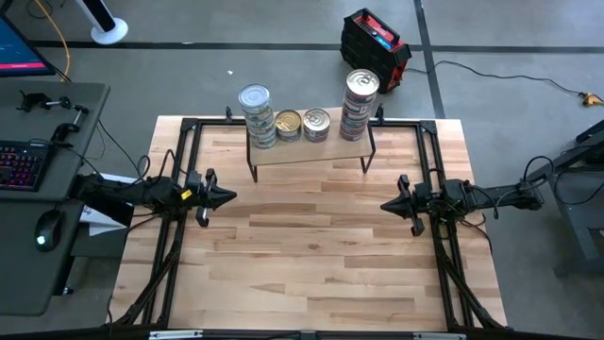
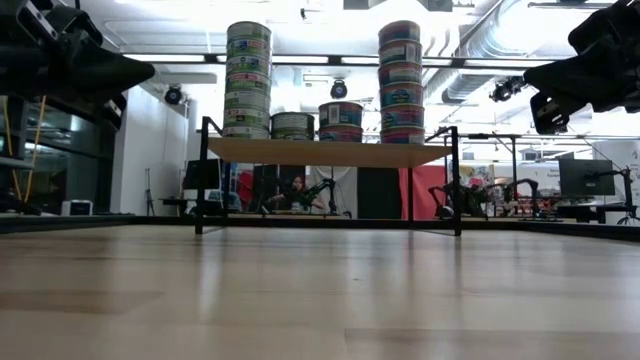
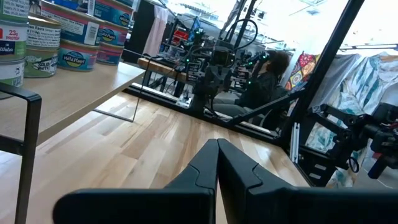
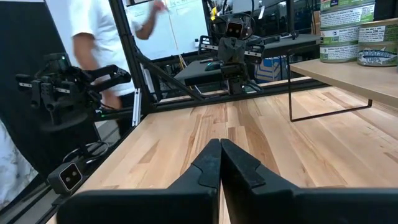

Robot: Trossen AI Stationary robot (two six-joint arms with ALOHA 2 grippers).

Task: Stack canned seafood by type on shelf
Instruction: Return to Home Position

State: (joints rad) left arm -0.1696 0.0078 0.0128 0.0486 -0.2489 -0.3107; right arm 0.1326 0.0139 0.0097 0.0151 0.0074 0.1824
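Watch the two tall stacks of tins point(image 1: 360, 99) at either end of the shelf point(image 1: 311, 151), two short stacks between: liable to topple if clipped by a wide or high swing. Well in front of the shelf, shut tight and empty-handed: left pincer point(image 1: 226, 197) and right pincer point(image 1: 387, 204). Plenty of bare desk point(image 1: 311, 255) there for moving; mind the shelf's thin legs point(image 2: 457, 180).

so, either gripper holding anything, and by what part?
Nothing held: left gripper and right gripper shut, empty; round metal tins stand on the light wood shelf.
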